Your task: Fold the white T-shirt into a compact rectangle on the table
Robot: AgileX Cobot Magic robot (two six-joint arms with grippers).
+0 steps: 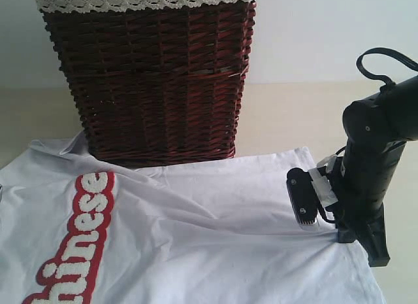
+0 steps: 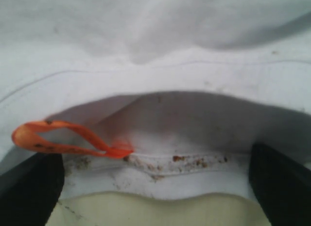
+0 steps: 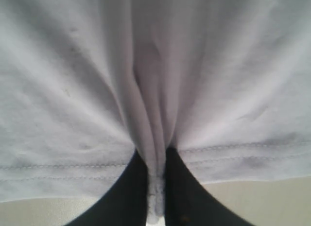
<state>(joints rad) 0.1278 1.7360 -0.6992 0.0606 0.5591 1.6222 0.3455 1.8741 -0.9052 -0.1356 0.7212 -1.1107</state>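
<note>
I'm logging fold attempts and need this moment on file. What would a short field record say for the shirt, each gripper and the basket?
shirt: white T-shirt spread out on the table, wrinkled, lettering facing up, not yet folded
left gripper: left gripper open, jaws either side of the neckline, beside the orange neck label
right gripper: right gripper shut on a pinched fold of the shirt's stitched hem
basket: wicker basket upright at the shirt's far edge
</note>
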